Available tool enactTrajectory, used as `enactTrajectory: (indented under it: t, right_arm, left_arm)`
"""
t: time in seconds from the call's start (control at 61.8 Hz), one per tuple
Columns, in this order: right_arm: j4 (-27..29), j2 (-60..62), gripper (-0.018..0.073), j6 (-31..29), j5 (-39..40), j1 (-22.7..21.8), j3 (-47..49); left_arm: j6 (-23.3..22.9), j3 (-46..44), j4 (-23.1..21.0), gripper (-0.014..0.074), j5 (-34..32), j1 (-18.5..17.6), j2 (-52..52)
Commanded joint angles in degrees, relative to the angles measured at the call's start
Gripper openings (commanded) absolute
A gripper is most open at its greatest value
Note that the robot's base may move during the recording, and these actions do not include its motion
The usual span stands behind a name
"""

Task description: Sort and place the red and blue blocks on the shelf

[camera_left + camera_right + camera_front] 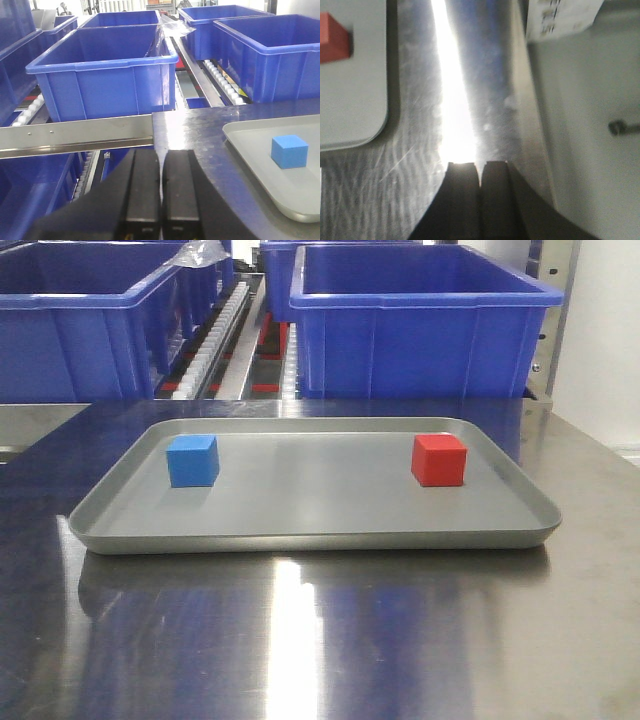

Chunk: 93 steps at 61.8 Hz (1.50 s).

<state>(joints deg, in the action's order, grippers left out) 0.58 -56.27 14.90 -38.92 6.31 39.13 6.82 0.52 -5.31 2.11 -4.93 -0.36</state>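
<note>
On tray (pixel 252 147) right of left gripper (pixel 161 192), blue block (pixel 289 151)

We see bright overhead light; a white glare streak burns out the bench (pixel 452 100), and the right wrist view blurs.

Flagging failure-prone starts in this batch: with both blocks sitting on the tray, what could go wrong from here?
The left gripper and right gripper are both shut; descending unopened could shove the blue block or red block across the smooth grey tray. Large blue bins crowd the shelf, so a released block might drop into a bin rather than onto the rack.
</note>
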Motion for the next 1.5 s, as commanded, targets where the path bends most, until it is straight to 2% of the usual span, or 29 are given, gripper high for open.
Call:
enactTrajectory:
  t: [0.0, 0.065, 0.113, 0.226, 0.291, 0.34, 0.55, 0.631, 0.89, 1.278, 1.488]
  right_arm:
    - [-1.36, -4.74, 0.0064, 1.63, -1.88, 3.01, 6.11]
    - [-1.75, -8.38, 0.0109, 1.63, -4.62, 5.45, 8.82]
    - [-1.75, -11.20, 0.0184, 1.63, -6.23, 7.24, 10.89]
    - [-1.82, -17.60, 0.0452, 1.63, -8.64, 10.89, 15.75]
    - [-1.82, -21.04, 0.0581, 1.63, -10.41, 12.79, 19.01]
    - [-1.82, -23.54, 0.0638, 1.63, -12.04, 14.15, 21.92]
    - [-1.88, -33.43, 0.0626, 3.53, -16.63, 17.68, 34.69]
    - [-1.92, -37.36, 0.0626, 5.16, -17.21, 18.29, 39.44]
    - [-2.32, -46.51, 0.0626, 5.10, -21.71, 19.53, 53.26]
    - [-2.32, -53.21, 0.0626, 4.02, -21.64, 19.40, 56.73]
    - [0.41, -54.64, 0.0625, 4.02, -20.24, 18.01, 56.25]
  left_arm:
    - [-0.51, 2.53, -0.51, 0.0124, -4.75, 0.07, -1.25]
    - [-0.51, 2.53, -0.51, 0.0124, -4.75, 0.07, -1.25]
    - [-0.51, 2.53, -0.51, 0.0124, -4.75, 0.07, -1.25]
    - [-0.51, 2.53, -0.51, 0.0124, -4.75, 0.07, -1.25]
    - [-0.51, 2.53, -0.51, 0.0124, -4.75, 0.07, -1.25]
    - [-0.51, 2.53, -0.51, 0.0124, -4.75, 0.07, -1.25]
    - [-0.51, 2.53, -0.51, 0.0124, -4.75, 0.07, -1.25]
    - [-0.51, 2.53, -0.51, 0.0124, -4.75, 0.07, -1.25]
    - [-0.51, 2.53, -0.51, 0.0124, -4.75, 0.07, -1.25]
    - [-0.51, 2.53, -0.51, 0.0124, -4.75, 0.07, -1.25]
    - [-0.51, 2.53, -0.51, 0.0124, -4.75, 0.07, -1.25]
